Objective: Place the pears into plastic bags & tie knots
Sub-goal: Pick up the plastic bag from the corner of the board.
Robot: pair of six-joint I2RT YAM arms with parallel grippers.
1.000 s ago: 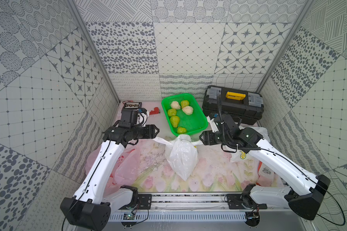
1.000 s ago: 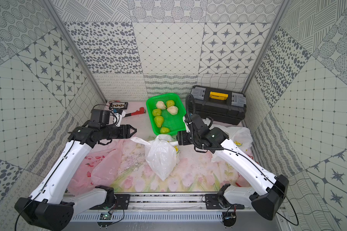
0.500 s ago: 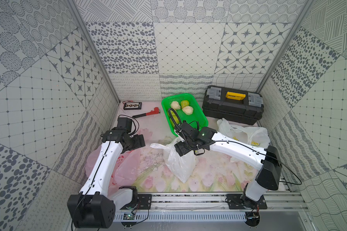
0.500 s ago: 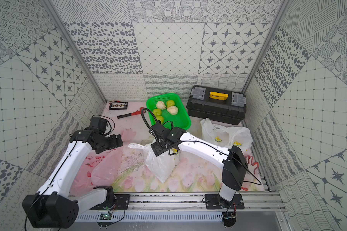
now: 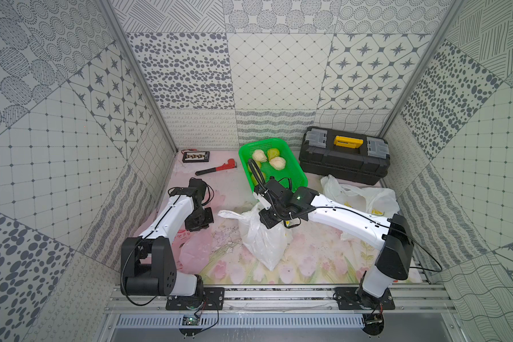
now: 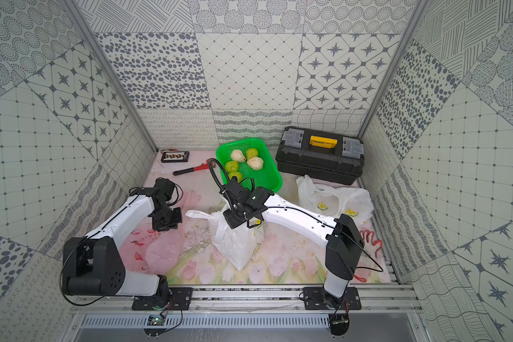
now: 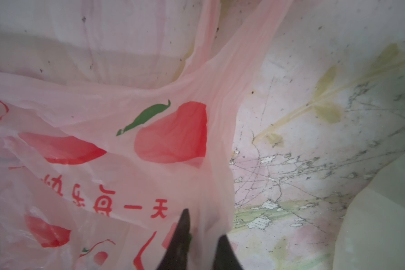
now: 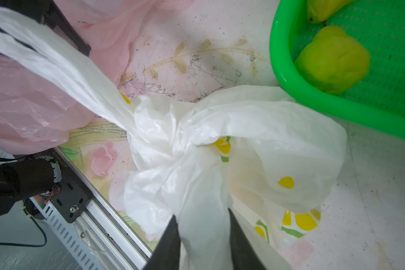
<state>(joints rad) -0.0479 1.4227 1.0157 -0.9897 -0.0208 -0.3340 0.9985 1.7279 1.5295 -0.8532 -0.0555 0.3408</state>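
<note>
**Pinching both bags: white film in your right tool, pink film in your left**

Your right tool (image 8: 202,233) is down over the middle of the bench (image 5: 317,257). Its jaws are drawn in on a bunched handle of the white lemon-print bag (image 8: 173,145), with crinkled film packed between the two fingers. In both top views that bag (image 5: 261,242) (image 6: 234,245) sits slumped mid-bench, its body sagging toward the front edge. Its other handle trails out toward the left edge. I cannot tell what is inside it.

Over to your left tool (image 7: 202,243): it is nearly closed, low beside the left edge, with a fold of the pink bag (image 7: 126,163) caught between the fingertips. The rest of that bag lies flat and crumpled along the left edge toward the front-left corner, red prints facing up.

The pears (image 5: 277,163) are in the green basket (image 5: 288,174) at the middle of the back edge. Two are cream and the others yellow-green, and the right wrist view has one close by, just inside the rim. A second white bag (image 5: 362,198) lies near the right edge, just in front of the black toolbox (image 5: 344,160) in the back-right corner. A red pipe wrench (image 5: 216,169) lies near the back-left corner.
</note>
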